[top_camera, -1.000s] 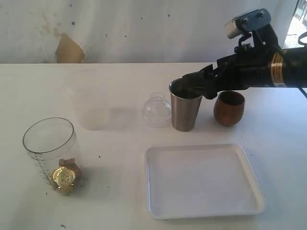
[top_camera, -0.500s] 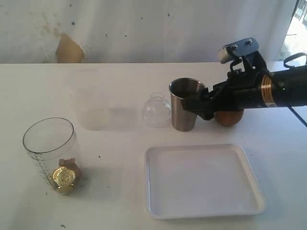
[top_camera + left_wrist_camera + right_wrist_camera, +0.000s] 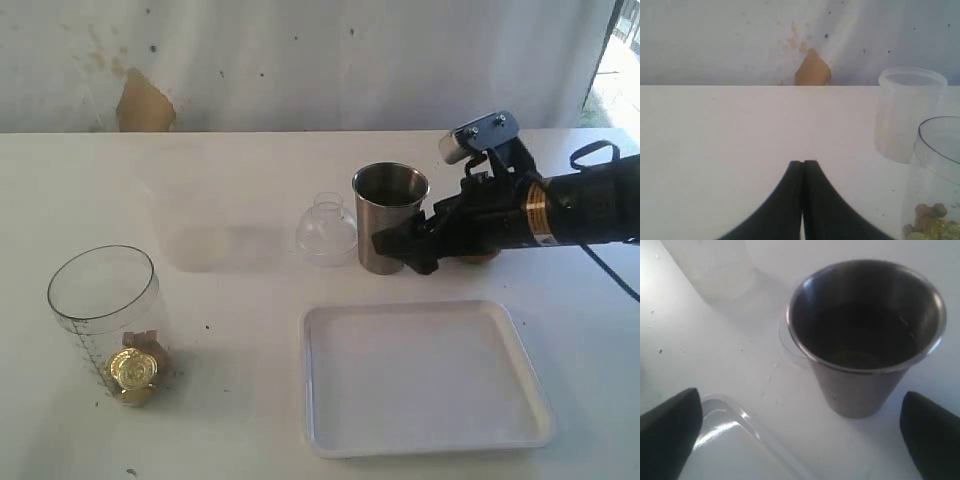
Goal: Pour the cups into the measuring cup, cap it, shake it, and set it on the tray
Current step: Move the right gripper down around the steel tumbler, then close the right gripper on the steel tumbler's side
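Vs 1 s back: right gripper has dropped from above the steel tumbler rim to level w/ its lower body; arm now hides most of the wooden cup. All else unmoved

Tumbler upright on table, long axis vertical, mouth up, wide end on top; sits behind tray, just beside clear dome lid. Measuring cup upright, mouth up, well apart at near left, gold bits in its bottom

R gripper spread wide, one finger each side of tumbler, gaps both sides, nothing held. Left gripper closed tight, empty, well above bare table by measuring cup
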Robot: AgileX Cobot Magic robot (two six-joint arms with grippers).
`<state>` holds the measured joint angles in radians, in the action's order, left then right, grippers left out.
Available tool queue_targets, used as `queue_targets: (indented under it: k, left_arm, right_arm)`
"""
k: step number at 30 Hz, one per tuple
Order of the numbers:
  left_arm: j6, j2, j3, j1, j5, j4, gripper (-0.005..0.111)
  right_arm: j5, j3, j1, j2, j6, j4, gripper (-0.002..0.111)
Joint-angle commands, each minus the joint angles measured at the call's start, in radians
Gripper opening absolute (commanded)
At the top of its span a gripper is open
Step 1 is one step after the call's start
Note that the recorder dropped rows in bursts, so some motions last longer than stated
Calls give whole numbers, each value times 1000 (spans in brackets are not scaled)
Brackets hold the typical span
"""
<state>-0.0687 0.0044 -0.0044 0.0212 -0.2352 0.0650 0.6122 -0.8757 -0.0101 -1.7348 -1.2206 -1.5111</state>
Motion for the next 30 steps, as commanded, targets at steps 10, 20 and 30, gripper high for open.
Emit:
queue_targets:
  k: [10,20,30]
  left_arm:
    - [-2,-4,4,1,2,1,0]
    - [-2,-4,4,1,2,1,0]
    - [-2,-4,4,1,2,1,0]
  right_arm:
    - [25,2,-1,-135,296,298,105]
    - [152,2,-1,-217,523,528,105]
    - [263,0,-1,-298,695,596,105]
